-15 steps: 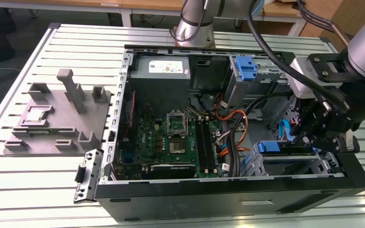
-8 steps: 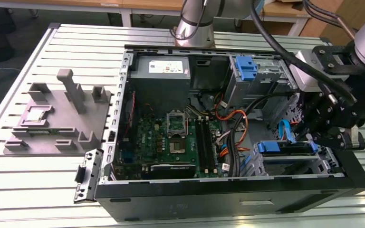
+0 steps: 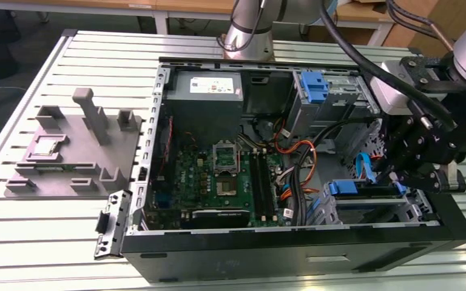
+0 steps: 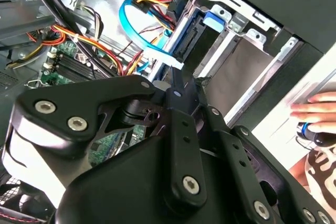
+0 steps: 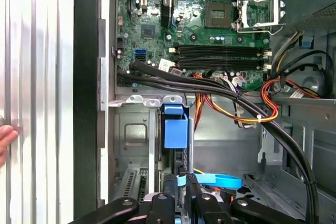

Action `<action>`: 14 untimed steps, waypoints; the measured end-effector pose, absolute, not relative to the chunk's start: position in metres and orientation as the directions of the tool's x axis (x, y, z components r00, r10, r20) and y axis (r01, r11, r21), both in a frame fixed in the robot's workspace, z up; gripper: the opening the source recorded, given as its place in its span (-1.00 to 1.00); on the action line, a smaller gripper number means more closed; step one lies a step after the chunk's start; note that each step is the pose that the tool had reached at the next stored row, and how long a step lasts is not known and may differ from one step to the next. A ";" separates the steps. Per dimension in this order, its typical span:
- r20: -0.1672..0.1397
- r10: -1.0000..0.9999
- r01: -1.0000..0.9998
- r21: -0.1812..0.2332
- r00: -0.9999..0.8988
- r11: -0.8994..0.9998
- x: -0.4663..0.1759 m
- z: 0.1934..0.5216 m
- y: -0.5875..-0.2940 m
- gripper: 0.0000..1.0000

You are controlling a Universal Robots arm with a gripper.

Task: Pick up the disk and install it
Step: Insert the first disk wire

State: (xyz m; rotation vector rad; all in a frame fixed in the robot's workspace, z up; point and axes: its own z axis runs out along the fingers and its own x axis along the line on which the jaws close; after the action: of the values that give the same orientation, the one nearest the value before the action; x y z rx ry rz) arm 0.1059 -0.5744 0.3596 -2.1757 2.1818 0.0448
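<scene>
The black robot gripper (image 3: 411, 180) is hanging right over the flat silver metal disk in its bright blue plastic frame (image 3: 361, 188). The disk is standing on its thin edge in the slot at the corner of the open black computer case (image 3: 298, 245). I cannot tell if the gripper is squeezing it. The disk is looking hard, stiff and a bit heavy, and bumps could hurt it. Its flat sides are looking best to hold.

Disk (image 3: 353, 188) inside case (image 3: 298, 245), beside motherboard (image 3: 216, 179).
</scene>
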 end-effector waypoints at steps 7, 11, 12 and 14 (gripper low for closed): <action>-0.063 -0.998 -1.000 -0.015 -0.019 0.020 0.110 0.359 -0.574 -0.53; -0.063 -0.998 -1.000 -0.009 -0.026 0.027 0.113 0.359 -0.574 -0.53; -0.063 -0.998 -1.000 -0.008 -0.028 0.029 0.113 0.358 -0.574 -0.53; -0.063 -0.998 -0.999 -0.006 -0.032 0.032 0.113 0.358 -0.573 -0.53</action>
State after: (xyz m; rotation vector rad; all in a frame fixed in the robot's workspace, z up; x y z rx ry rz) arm 0.1135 -0.5729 0.3582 -2.1506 2.2209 0.0607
